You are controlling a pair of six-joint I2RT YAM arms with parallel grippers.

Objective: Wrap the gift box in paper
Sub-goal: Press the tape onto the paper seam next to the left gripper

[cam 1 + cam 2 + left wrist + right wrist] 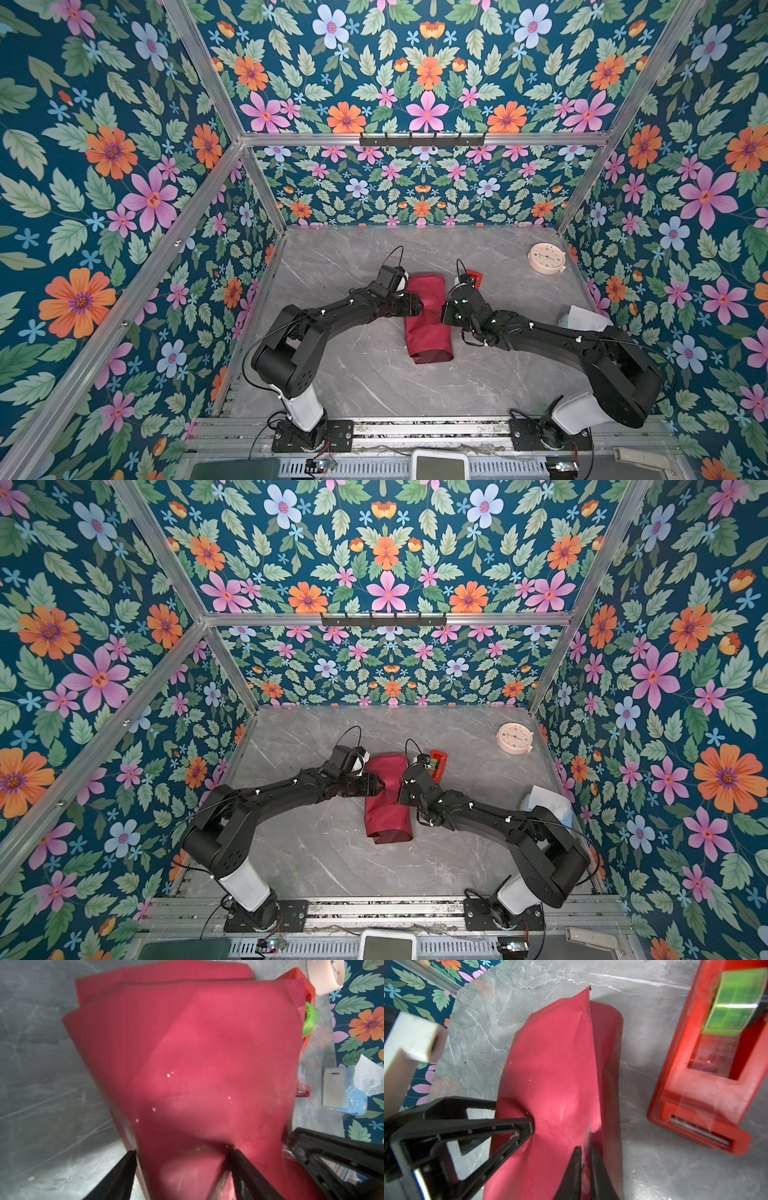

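Well now, the paper (428,328) lay mid-table, rolled lengthwise into a soft maroon tube. It was matte and faintly creased, and its near end gaped open and dark. Close up in the right wrist view, the overlapping flap rose to a pointed corner. A shallow dent puckered the sheet where a fingertip (527,1124) of the left gripper (511,1113) bore down on it. That gripper's jaws stood wide apart, black skeletal fingers spread over the bundle. The gift box itself was hidden, swallowed by the wrapping.

On the opposite side sat the right gripper (586,1151), jaws nearly together with a thin ridge of paper between them. Whether they truly pinched it, I couldn't tell. The left wrist view was smeared and out of focus low down, so the fold lines there were hard to read.

Just beside the tube stood the tape dispenser (695,1088), chunky red plastic carrying a translucent green roll (733,1001). Everything rested on the table (353,374), grey and marble-veined. A round cream clock (547,257) lay well apart near the far right corner. A pale tissue pack (582,318) was partly cut off behind the right arm.
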